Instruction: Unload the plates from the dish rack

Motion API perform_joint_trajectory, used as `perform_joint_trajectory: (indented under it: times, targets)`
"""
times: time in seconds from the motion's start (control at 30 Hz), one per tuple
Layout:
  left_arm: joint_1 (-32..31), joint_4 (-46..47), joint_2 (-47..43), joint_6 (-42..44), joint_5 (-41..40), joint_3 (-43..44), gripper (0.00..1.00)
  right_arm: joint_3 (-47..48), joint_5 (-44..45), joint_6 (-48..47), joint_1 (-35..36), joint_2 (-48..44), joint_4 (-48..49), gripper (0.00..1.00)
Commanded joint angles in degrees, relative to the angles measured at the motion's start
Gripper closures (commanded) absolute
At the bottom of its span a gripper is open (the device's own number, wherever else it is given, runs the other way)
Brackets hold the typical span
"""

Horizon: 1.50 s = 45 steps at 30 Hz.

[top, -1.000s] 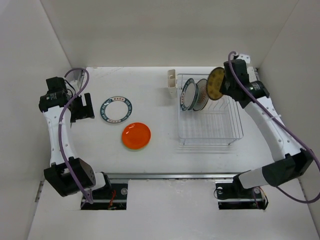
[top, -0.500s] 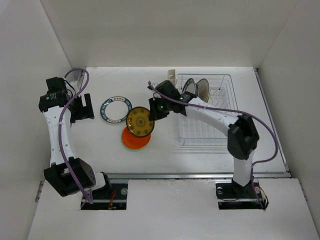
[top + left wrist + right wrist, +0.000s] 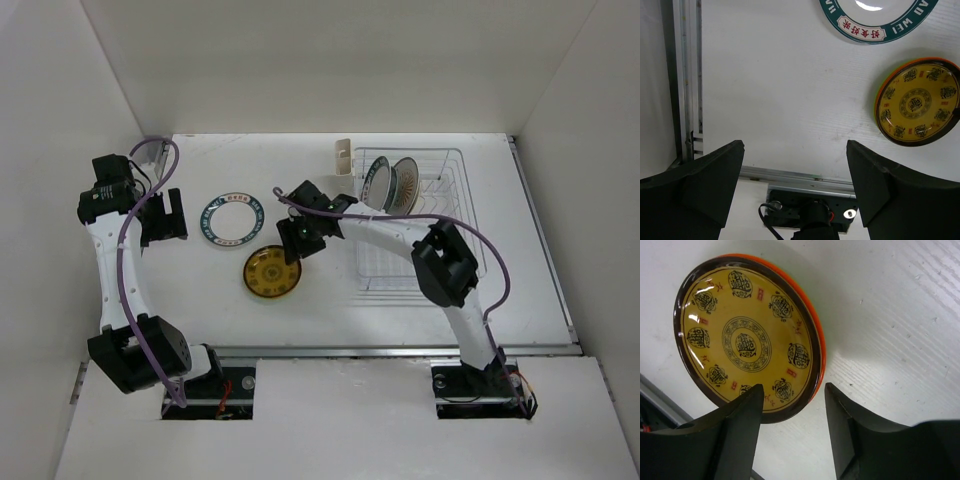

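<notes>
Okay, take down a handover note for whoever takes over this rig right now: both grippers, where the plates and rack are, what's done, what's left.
Left gripper: open, empty, beside the teal-rimmed white plate, not touching it.
Right gripper: open, over the brown-yellow plate, which lies on the orange plate.
Done: three plates are out on the table.
Left: two stand upright in the dish rack, a dark-rimmed plate and a pale plate beside it.
</notes>
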Motion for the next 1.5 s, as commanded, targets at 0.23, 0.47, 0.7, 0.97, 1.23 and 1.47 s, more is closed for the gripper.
perform_joint_trajectory:
  times: [0.23,0.47,0.7,0.97,1.23,1.47]
  targets:
    - [-0.08,-1.27,-0.40,0.97,0.24,1.87,0.19,1.76,10.62,-0.37,3.34,-4.22,-3.32,0.41]
    - [-0.08,-1.27,-0.93,0.97,0.24,1.08,0.19,-1.74,18.79,2.53,1.68,-21.35,-2.00,0.16]
    - [-0.08,-1.27,-0.40,0.44,1.29,1.08,0.19,-8.95,26.24,7.02,-14.56,-39.28,-2.52,0.06]
    - [-0.08,-1.27,-0.40,0.44,1.29,1.08,0.19,-10.37,24.26,7.55,-31.98,-37.90,-7.28,0.23]
    - [-0.08,-2.32,0.13,0.44,1.29,2.93,0.19,-13.88,16.08,8.69,-40.16,-31.66,-2.01,0.29]
    - [-0.08,-2.33,0.13,0.97,0.76,2.93,0.19,-16.51,13.61,8.69,-40.78,-27.61,2.04,0.34]
